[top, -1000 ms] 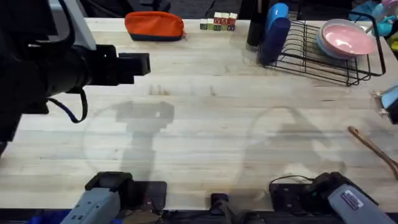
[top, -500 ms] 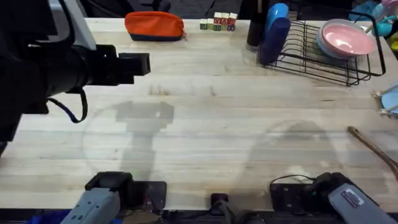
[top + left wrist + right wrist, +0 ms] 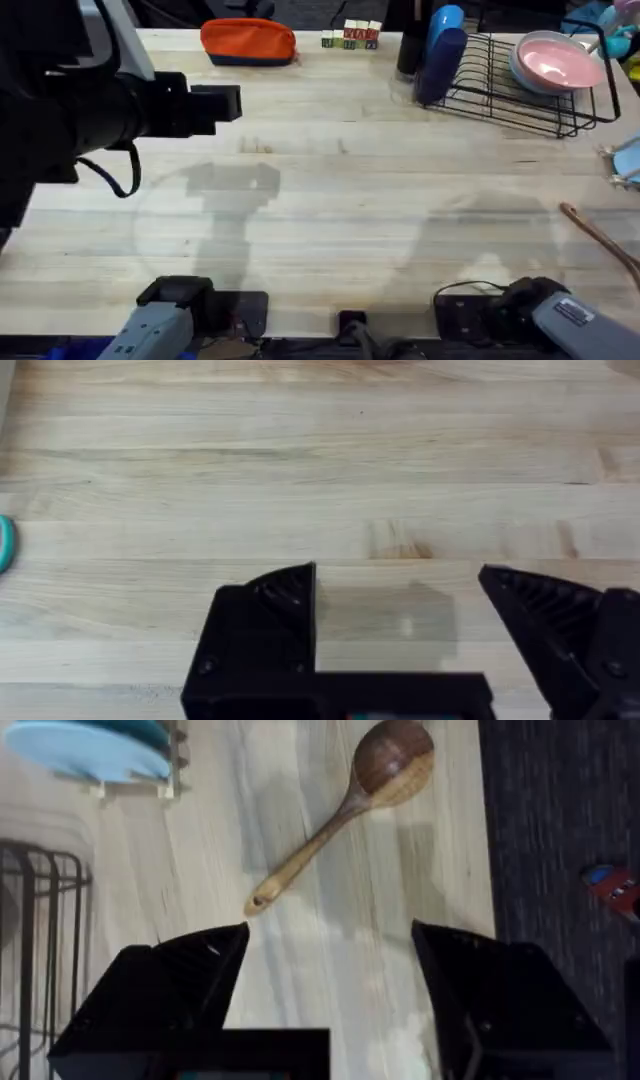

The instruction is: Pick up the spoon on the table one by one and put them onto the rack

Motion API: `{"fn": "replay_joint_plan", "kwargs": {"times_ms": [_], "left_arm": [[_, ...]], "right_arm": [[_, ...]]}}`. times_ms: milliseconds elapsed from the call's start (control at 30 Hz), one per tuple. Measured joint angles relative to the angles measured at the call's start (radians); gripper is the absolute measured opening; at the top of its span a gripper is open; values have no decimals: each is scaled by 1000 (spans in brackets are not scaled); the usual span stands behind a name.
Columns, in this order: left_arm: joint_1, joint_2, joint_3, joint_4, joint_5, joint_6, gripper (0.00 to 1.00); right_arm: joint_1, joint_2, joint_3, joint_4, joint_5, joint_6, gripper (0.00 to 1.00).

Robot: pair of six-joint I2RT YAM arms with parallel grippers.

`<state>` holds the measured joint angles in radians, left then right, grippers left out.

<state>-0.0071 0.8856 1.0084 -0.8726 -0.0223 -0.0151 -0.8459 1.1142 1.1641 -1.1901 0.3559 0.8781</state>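
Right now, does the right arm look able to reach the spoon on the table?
Probably yes. In the right wrist view the spoon lies flat on bare table just ahead of the right gripper, whose fingers stand open. Nothing lies between them, and the rack stands off to one side.

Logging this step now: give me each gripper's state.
Left gripper: open, holding nothing.
Right gripper: open, empty, above the spoon.

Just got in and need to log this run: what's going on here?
Nothing is held yet. The right end effector hovers open above the wooden spoon lying near the table's right edge. The left end effector is open over bare table. The rack at the far right holds a pink bowl, no spoon.
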Motion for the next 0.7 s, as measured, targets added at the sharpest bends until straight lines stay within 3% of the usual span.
{"fn": "replay_joint_plan", "kwargs": {"times_ms": [267, 300, 333, 700], "left_arm": [[0, 0, 0, 0, 0, 0, 991], [0, 0, 0, 0, 0, 0, 993], [0, 0, 0, 0, 0, 0, 993], [0, 0, 0, 0, 0, 0, 992]], "right_arm": [[-10, 103, 0, 69, 18, 92, 994], [-26, 119, 0, 64, 23, 158, 994], [-71, 145, 0, 109, 33, 330, 994], [-100, 273, 0, 129, 54, 383, 994]]}}
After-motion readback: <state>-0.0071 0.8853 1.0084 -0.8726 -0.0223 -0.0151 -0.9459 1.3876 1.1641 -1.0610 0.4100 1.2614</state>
